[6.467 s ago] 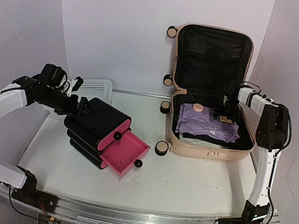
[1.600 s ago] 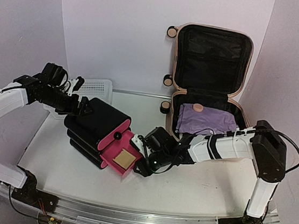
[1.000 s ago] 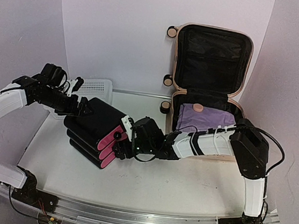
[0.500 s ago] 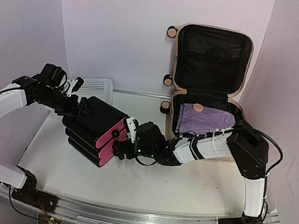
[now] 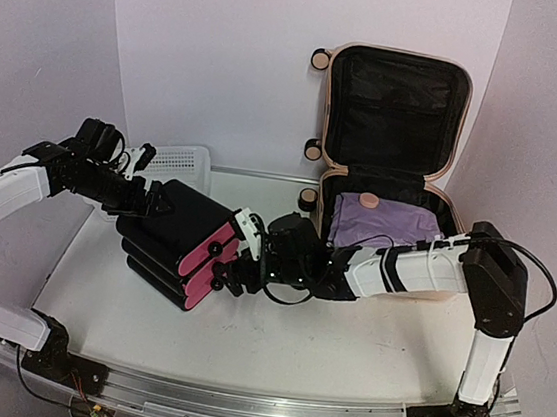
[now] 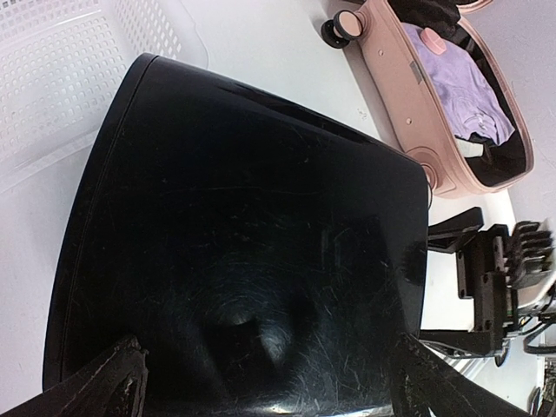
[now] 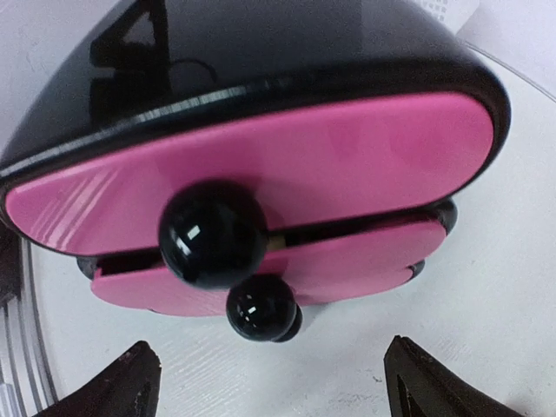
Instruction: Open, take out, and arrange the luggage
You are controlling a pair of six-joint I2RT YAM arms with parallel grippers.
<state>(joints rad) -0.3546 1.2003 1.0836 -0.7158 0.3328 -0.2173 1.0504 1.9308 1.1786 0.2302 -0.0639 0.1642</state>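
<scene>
The luggage (image 5: 395, 111) stands open at the back right, its lid upright; the left wrist view shows its beige-pink shell (image 6: 434, 130). Purple clothing (image 5: 388, 221) and a small round beige item (image 5: 367, 201) lie inside. A black box (image 5: 181, 223) with pink drawer fronts (image 7: 304, 165) and black knobs (image 7: 213, 233) leans at left centre, the middle drawer still slightly open. My right gripper (image 5: 235, 259) hangs open just in front of the knobs, holding nothing (image 7: 278, 382). My left gripper (image 5: 149, 197) is open, its fingers spread over the box's black top (image 6: 243, 243).
A white mesh basket (image 5: 178, 164) sits behind the black box against the back wall (image 6: 61, 78). My right arm stretches across the table from the luggage's front to the drawers. White tabletop lies in front of both.
A tan item went from the luggage into the pink drawer, which then slid almost shut. Over the last second my right gripper drew slightly back from the drawer fronts. The left arm stayed still.
</scene>
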